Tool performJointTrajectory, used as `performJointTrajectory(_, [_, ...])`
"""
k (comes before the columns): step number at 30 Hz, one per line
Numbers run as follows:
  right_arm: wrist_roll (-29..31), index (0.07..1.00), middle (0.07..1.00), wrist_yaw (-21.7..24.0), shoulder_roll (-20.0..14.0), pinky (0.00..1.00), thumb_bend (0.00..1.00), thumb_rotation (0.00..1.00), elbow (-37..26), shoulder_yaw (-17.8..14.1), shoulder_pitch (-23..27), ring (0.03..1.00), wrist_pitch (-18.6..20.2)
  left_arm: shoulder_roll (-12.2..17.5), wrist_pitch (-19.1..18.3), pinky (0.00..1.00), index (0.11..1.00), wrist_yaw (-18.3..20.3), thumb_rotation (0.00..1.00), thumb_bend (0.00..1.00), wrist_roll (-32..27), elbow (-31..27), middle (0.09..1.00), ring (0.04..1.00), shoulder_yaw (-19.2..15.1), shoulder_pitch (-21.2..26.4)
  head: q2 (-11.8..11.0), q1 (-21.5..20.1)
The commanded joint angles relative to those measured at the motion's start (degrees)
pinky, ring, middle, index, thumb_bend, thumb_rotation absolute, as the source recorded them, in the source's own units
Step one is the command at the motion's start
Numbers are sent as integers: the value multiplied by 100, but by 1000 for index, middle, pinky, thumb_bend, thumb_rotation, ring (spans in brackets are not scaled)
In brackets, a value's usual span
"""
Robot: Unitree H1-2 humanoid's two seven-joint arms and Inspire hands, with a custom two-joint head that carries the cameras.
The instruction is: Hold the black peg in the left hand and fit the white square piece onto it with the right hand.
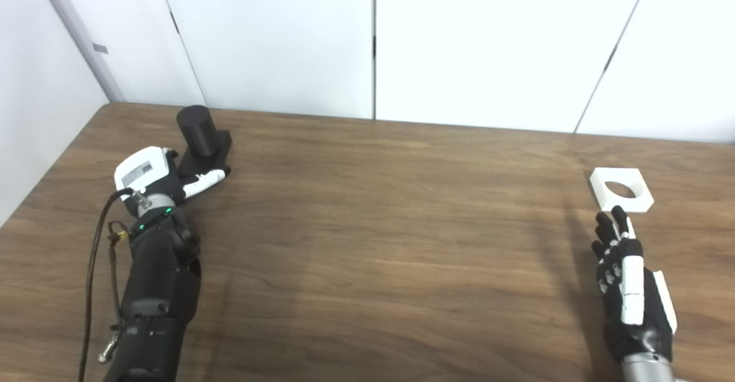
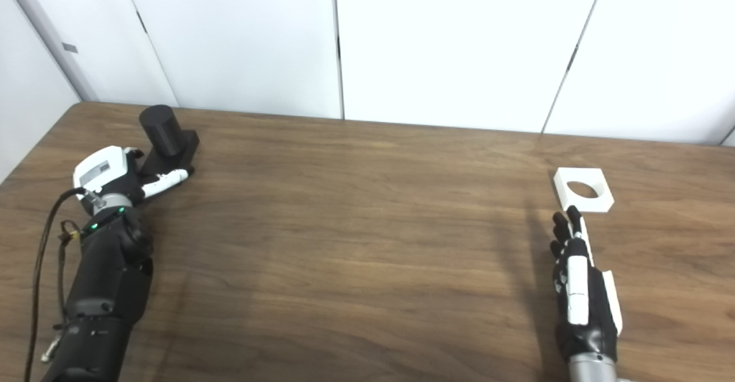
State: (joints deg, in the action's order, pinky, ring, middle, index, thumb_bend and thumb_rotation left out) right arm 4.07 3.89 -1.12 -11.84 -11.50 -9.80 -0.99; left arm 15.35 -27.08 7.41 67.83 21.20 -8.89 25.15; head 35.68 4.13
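my right hand point(image 1: 629, 281), fingers spread and empty, could shove the white square piece point(image 1: 621, 189) at 12 o'clock; left hand point(image 1: 163, 178) grip on the black peg point(image 1: 198, 132) unclear.

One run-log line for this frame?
left hand: at black peg, grip unclear | right hand: open, short of white square piece | piece flat on table

The peg point(image 1: 198, 135) is set upright on the worktop point(image 1: 373, 227) at the far left, with the left robot hand point(image 1: 166, 181) placed just before it, touching its base. The square piece point(image 1: 621, 189) is laid flat at the far right, the right robot hand point(image 1: 629, 290) positioned just before it, fingertips near its edge.
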Motion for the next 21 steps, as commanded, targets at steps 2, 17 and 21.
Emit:
performJointTrajectory(2, [26,1000,957,-1,-42,1000,586,1000,-112,45,-561,995,-249,159,16,821,869,-31,809,850,196,128,907,910,-46,379,0,2])
performJointTrajectory(17, [66,1000,954,48,-84,1000,598,1000,-46,54,-552,997,-323,210,16,759,831,-282,774,842,206,803,877,861,109,667,-6,3])
performJointTrajectory(21, [79,1000,958,45,-71,1000,595,1000,-82,55,-563,997,-282,191,16,737,825,-220,710,836,243,810,860,839,105,683,-6,3])
